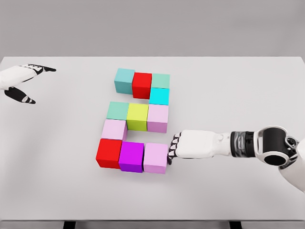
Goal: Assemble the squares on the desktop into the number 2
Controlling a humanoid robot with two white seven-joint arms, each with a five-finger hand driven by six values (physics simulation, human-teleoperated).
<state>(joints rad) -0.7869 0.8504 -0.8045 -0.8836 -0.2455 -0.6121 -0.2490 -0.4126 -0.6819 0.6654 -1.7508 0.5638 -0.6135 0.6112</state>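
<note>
Right hand (190, 144) fingers curled, knuckles against pink cube (156, 158), gripping nothing | left hand (21, 82) spread, desk's (238, 86) left edge | squares (138, 117) unlabelled, long axis far-to-near

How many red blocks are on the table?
2. One red block sits in the middle of the top row; the other red block is at the bottom-left corner of the figure. None seem hidden.
</note>
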